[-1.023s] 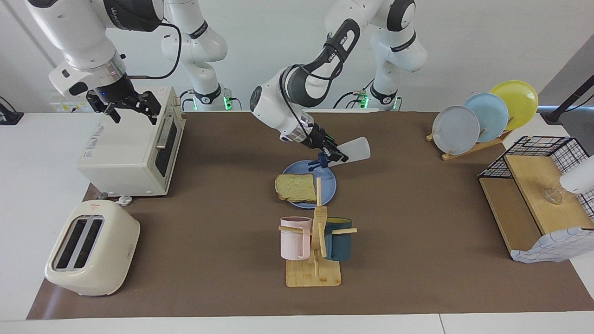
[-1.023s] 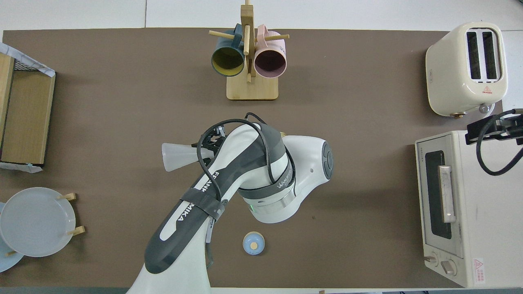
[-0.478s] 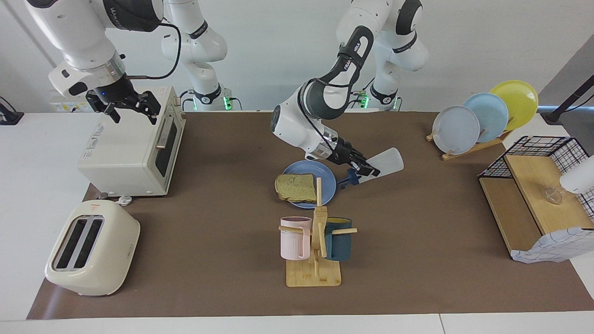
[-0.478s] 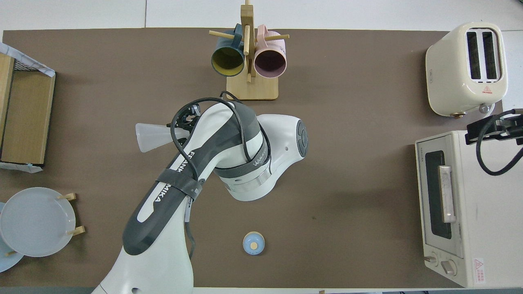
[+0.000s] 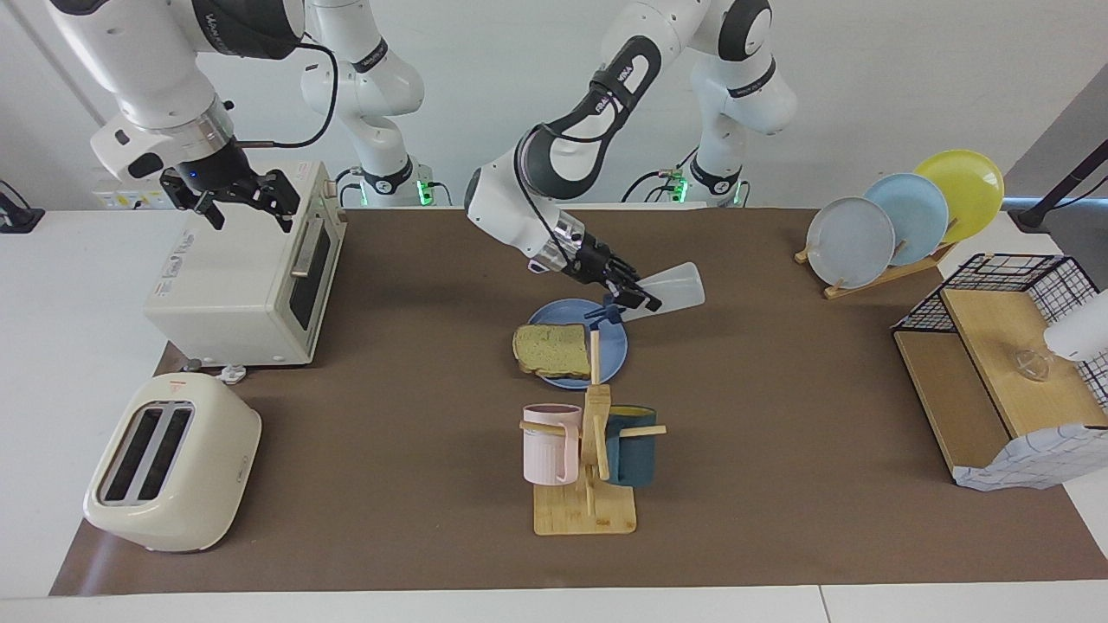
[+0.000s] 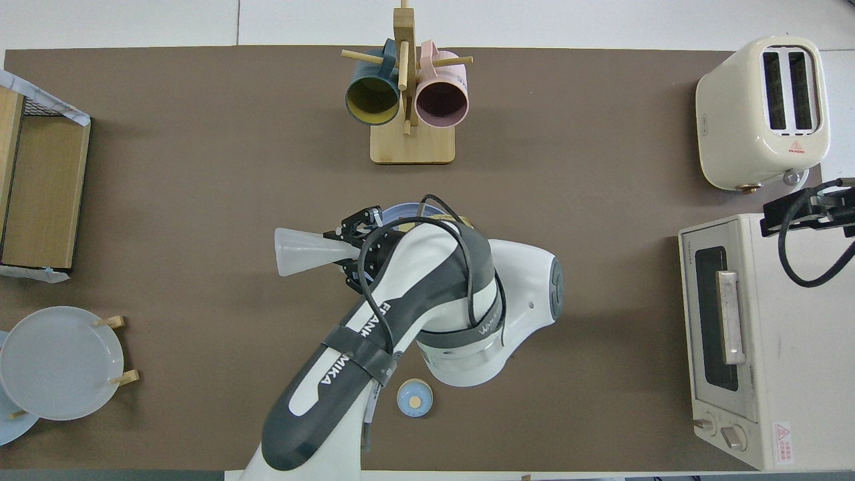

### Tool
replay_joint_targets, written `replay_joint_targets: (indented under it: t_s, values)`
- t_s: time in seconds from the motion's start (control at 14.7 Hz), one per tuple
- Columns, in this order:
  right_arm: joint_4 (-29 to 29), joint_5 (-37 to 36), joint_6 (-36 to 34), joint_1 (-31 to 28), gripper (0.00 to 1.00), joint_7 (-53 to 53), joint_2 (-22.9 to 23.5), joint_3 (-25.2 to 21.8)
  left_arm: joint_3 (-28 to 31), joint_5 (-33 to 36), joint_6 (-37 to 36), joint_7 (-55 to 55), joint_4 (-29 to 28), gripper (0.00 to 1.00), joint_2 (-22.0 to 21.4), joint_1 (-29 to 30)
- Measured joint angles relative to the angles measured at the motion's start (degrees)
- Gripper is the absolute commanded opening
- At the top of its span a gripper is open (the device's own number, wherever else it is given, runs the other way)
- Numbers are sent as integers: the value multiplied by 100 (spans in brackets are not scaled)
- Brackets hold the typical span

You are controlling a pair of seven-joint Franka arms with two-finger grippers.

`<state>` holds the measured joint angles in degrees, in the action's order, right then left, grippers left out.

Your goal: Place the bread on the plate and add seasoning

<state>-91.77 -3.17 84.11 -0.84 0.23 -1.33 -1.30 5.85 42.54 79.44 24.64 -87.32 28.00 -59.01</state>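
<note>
Right arm: waits raised over the toaster oven (image 5: pixel 247 285), elbow high, wrist turned down.
Right gripper (image 5: pixel 232 201): over the oven's top, fingers spread, holding nothing.
Bread (image 5: pixel 551 347): flat on the plate, toward the right arm's end of it.
Plate (image 5: pixel 611 345): mid-table, nearer to the robots than the mug rack (image 5: pixel 589 459).
Left arm: folds down from its base, elbow bent, forearm angled low toward the plate.
Left gripper (image 5: pixel 629 294): over the plate's rim – fingers pinched on the seasoning's neck.
Seasoning (image 5: pixel 666 289): tipped nearly flat – navy spout over the plate, base raised toward the left arm's end.
</note>
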Motion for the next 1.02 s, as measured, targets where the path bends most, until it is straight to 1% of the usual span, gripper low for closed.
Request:
replay_joint_targets:
  t_s: [0.2, 0.48, 0.61, 0.89, 1.02]
  values:
    - [0, 0, 0, 0, 100, 0, 0, 0, 4, -125, -190, -7, 3, 13, -10, -396]
    - [0, 0, 0, 0, 100, 0, 0, 0, 72, -128, -215, -7, 4, 13, -12, -370]
    - [0, 0, 0, 0, 100, 0, 0, 0, 107, -119, -138, -7, 4, 13, -12, -142]
    - [0, 0, 0, 0, 100, 0, 1, 0, 137, 45, 281, 5, 1, 13, -5, 688]
    - [0, 0, 0, 0, 100, 0, 1, 0, 138, 109, 420, 9, 0, 13, -4, 965]
